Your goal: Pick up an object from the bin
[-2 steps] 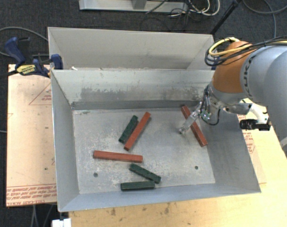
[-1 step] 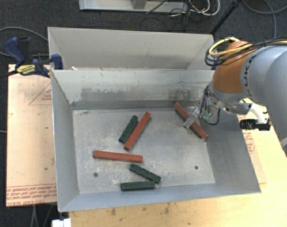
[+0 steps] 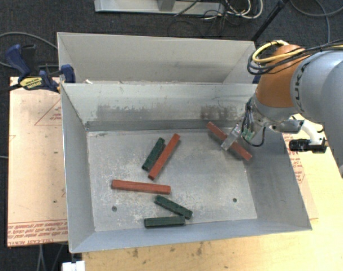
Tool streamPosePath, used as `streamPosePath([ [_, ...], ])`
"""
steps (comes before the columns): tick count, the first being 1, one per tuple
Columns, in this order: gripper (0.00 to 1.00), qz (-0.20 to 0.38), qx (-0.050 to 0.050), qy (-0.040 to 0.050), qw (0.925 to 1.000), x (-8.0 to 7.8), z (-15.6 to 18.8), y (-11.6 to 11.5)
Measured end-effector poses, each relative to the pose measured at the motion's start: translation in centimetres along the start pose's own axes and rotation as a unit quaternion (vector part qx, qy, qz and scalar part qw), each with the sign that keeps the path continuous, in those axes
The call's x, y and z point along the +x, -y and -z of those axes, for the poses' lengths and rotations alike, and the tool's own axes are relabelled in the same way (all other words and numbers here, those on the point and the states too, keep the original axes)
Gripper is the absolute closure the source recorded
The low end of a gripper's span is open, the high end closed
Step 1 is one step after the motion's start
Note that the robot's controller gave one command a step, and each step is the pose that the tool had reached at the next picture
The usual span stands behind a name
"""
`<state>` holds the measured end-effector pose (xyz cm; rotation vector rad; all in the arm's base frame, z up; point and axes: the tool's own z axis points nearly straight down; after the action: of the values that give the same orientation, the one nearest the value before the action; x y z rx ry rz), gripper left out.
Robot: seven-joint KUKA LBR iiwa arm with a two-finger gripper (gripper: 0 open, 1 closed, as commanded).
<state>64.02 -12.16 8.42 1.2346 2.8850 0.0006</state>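
Observation:
My gripper (image 3: 233, 141) is low in the bin's back right corner, right on top of a red bar (image 3: 216, 132). That bar lies slantwise by the right wall. Its upper left end and its lower right end (image 3: 246, 154) stick out on either side of the gripper, and its middle is hidden under it.
Left of centre, a dark green bar (image 3: 153, 154) and a red bar (image 3: 165, 156) lie side by side. Another red bar (image 3: 140, 186) lies flat below them. Two more green bars (image 3: 173, 206) (image 3: 164, 222) rest near the front wall. The arm comes in over the right rim.

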Motion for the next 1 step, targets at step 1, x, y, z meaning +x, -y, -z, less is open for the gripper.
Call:
streamPosePath([
  [1, 1.0, 0.001, 0.0, 0.0001, 1.0, -0.05, 0.71, -0.04],
])
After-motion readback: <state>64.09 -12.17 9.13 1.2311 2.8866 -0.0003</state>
